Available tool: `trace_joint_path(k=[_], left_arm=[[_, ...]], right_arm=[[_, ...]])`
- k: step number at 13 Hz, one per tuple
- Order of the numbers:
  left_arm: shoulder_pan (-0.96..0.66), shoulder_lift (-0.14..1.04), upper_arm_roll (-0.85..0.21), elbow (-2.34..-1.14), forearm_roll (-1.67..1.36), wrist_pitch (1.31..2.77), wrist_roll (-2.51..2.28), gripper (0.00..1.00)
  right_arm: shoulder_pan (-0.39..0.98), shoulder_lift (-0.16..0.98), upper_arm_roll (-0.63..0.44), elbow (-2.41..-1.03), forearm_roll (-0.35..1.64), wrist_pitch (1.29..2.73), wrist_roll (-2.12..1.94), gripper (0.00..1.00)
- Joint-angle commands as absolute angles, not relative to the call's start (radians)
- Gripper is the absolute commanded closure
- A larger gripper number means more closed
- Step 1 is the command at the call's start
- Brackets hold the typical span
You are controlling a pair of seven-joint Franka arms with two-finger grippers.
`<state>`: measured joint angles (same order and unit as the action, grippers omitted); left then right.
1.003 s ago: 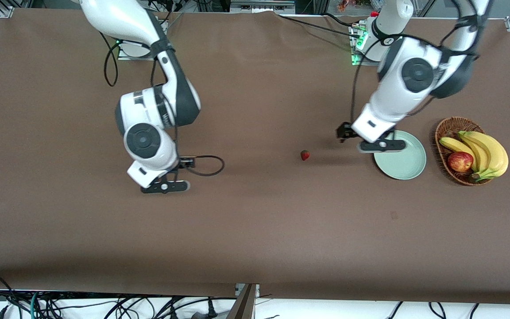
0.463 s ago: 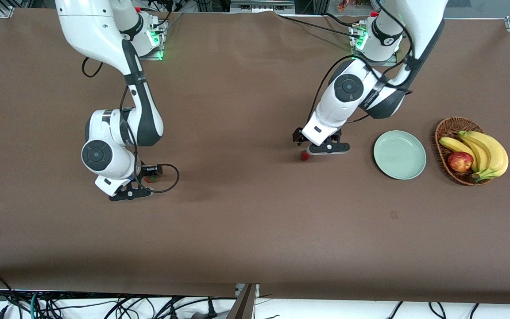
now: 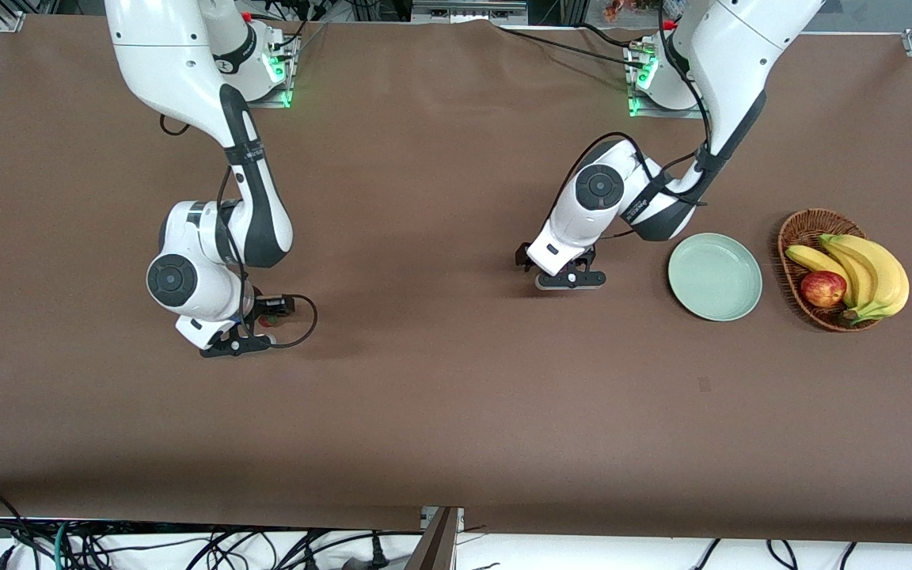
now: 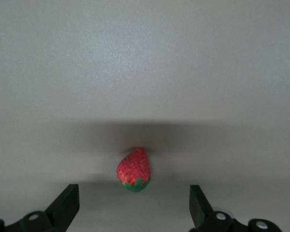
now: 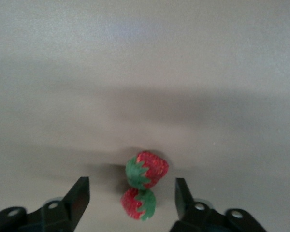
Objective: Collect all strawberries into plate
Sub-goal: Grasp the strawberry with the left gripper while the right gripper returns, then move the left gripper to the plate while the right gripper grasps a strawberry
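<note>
Hovering low over the desk (image 3: 456,412), the left gripper (image 4: 133,205) straddles one strawberry (image 4: 134,169) with spread fingers while the right gripper (image 5: 131,200), fingers apart, brackets two strawberries (image 5: 146,169), the plate (image 3: 715,276) bare.

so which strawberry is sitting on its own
The strawberry under the left gripper lies alone between its open fingers. The other two touch, under the right gripper.

No text can be read anywhere (the arm (image 3: 632,207) carries only an illegible mark).
</note>
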<state>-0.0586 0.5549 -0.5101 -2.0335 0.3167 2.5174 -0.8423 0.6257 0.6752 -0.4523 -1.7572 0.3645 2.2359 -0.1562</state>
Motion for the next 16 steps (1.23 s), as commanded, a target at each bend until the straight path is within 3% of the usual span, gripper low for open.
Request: trace_joint_path(k=[1, 4, 6, 9, 12, 15, 16], left_arm=[[-0.077, 0.633, -0.476, -1.948, 0.382, 2.513, -0.874, 0.00], [-0.077, 0.643, -0.469, -1.942, 0.405, 2.513, -0.897, 0.01], [-0.087, 0.643, -0.468, -1.942, 0.407, 2.513, -0.934, 0.26], [-0.116, 0.635, -0.468, -1.948, 0.408, 2.508, -0.989, 0.29], [-0.120, 0.626, -0.468, -1.959, 0.410, 2.502, -0.999, 0.41], [-0.114, 0.621, -0.471, -1.959, 0.408, 2.500, -1.002, 0.82], [-0.112, 0.621, -0.471, -1.956, 0.408, 2.500, -1.011, 0.89]], right_arm=[[0.607, 0.689, -0.440, -1.775, 0.393, 2.286, -0.221, 0.25], [0.603, 0.689, -0.440, -1.775, 0.393, 2.284, -0.224, 0.31], [0.603, 0.690, -0.440, -1.776, 0.394, 2.284, -0.224, 0.40], [0.603, 0.689, -0.439, -1.784, 0.406, 2.286, -0.225, 0.50], [0.603, 0.687, -0.439, -1.784, 0.410, 2.280, -0.235, 0.56], [0.607, 0.655, -0.437, -1.761, 0.410, 2.222, -0.235, 0.61], [0.610, 0.649, -0.437, -1.732, 0.411, 2.186, -0.232, 0.61]])
